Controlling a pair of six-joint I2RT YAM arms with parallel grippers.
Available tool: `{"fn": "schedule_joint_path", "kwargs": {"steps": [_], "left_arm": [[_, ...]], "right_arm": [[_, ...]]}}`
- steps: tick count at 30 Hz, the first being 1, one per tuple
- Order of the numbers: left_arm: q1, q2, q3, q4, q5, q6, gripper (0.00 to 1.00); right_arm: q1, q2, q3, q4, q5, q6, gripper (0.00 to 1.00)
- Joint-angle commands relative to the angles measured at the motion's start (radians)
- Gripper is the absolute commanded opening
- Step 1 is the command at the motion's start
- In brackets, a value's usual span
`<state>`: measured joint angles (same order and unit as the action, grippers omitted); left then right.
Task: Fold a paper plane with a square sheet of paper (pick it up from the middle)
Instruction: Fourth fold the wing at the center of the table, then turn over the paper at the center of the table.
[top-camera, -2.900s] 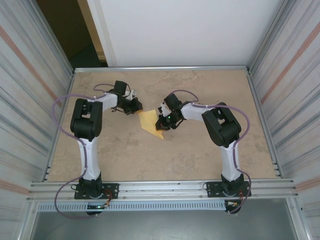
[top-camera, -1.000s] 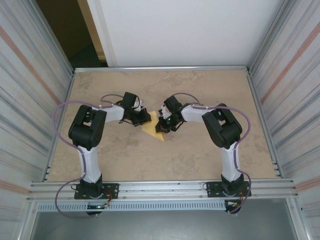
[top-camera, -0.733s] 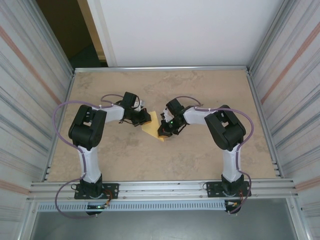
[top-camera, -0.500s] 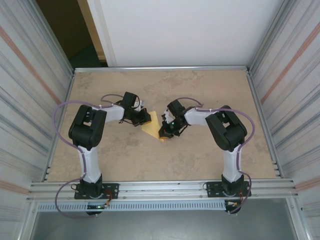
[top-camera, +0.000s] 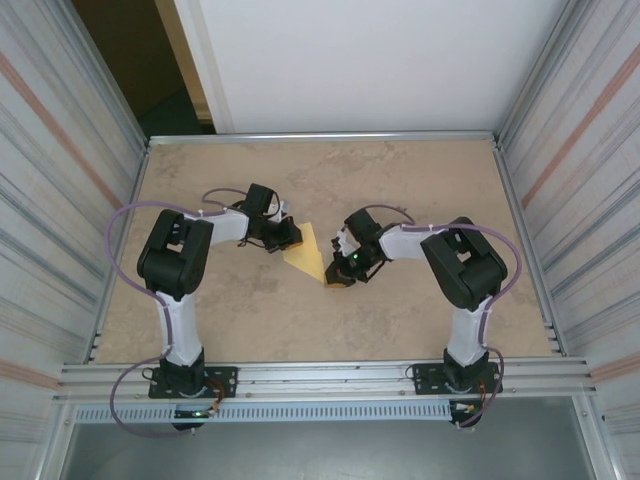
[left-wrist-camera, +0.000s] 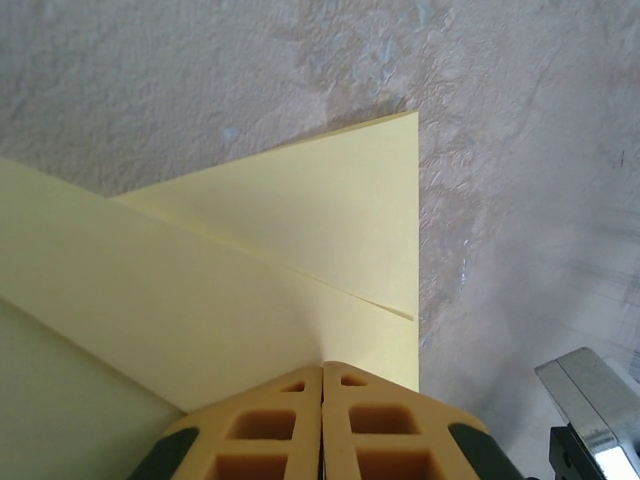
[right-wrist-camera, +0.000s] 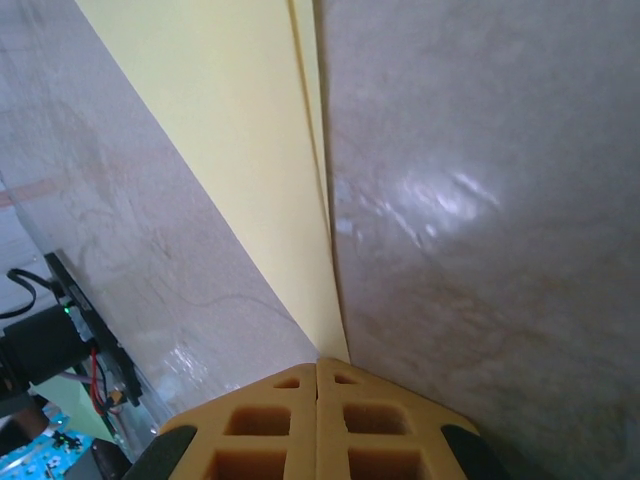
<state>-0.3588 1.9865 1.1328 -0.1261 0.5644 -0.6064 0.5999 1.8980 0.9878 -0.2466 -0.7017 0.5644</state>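
The yellow paper (top-camera: 309, 252) lies flat on the table, folded into a narrow wedge with its sharp tip pointing at the near side: the paper plane taking shape. My left gripper (top-camera: 293, 238) is shut, its fingertips resting on the paper's left part (left-wrist-camera: 250, 250), as the left wrist view shows around the left gripper (left-wrist-camera: 322, 368). My right gripper (top-camera: 334, 282) is shut too, touching down at the sharp near tip. In the right wrist view, the right gripper (right-wrist-camera: 318, 362) meets the pointed end of the paper (right-wrist-camera: 250, 150), where a fold line runs along the right edge.
The beige marbled table (top-camera: 400, 190) is bounded by corrugated metal walls (top-camera: 60, 200) on both sides, a white panel (top-camera: 360, 60) at the back and an aluminium rail (top-camera: 320, 380) in front. Both arm bases are bolted to that rail.
My right gripper has slid down the paper's right edge from its upper part to the near tip. The left gripper moved in onto the paper earlier and has held still over the last second.
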Motion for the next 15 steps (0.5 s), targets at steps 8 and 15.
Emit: {"fn": "schedule_joint_path", "kwargs": {"steps": [8, 15], "left_arm": [[0.005, 0.002, 0.02, -0.022, 0.021, 0.018, 0.12], [0.004, -0.162, 0.006, 0.111, 0.081, -0.092, 0.24]], "right_arm": [[-0.07, -0.216, -0.07, 0.139, 0.082, 0.111, 0.16], [-0.065, -0.087, 0.039, 0.224, 0.098, 0.137, 0.31]]}}
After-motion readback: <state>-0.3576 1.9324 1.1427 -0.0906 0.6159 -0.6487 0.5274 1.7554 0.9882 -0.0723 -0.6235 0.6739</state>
